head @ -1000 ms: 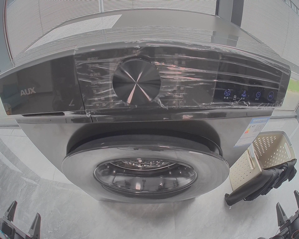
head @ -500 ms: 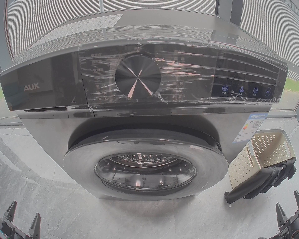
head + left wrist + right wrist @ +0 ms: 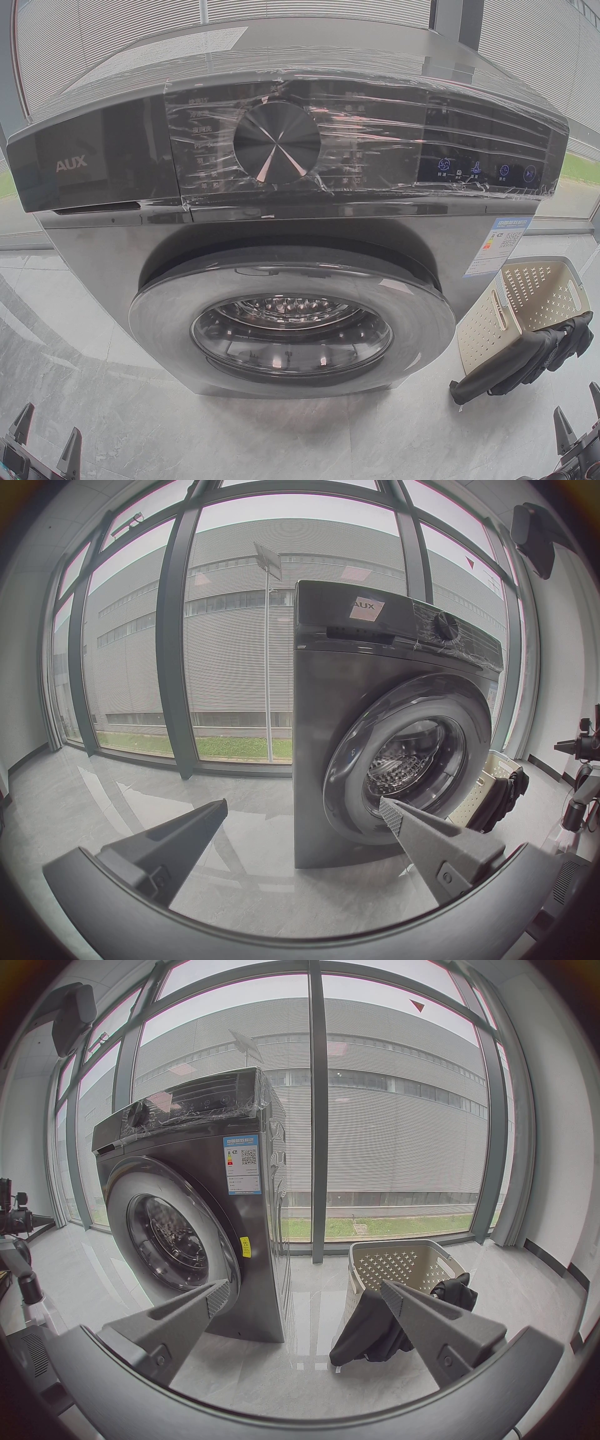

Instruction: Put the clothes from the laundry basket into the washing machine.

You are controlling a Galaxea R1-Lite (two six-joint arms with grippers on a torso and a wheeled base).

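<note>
Our left pincer (image 3: 303, 800) and right pincer (image 3: 305, 1283) gape empty. Head view gives us the washing machine (image 3: 287, 219) with its shut door (image 3: 291, 325); left wrist view, its front with the door.

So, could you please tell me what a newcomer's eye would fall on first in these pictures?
The grey washer looms in the middle of the head view, its round door shut and its panel wrapped in clear film. To its right stands a beige basket, with dark clothes draped over its rim. The left claw and right claw sit open at the lower corners.
</note>
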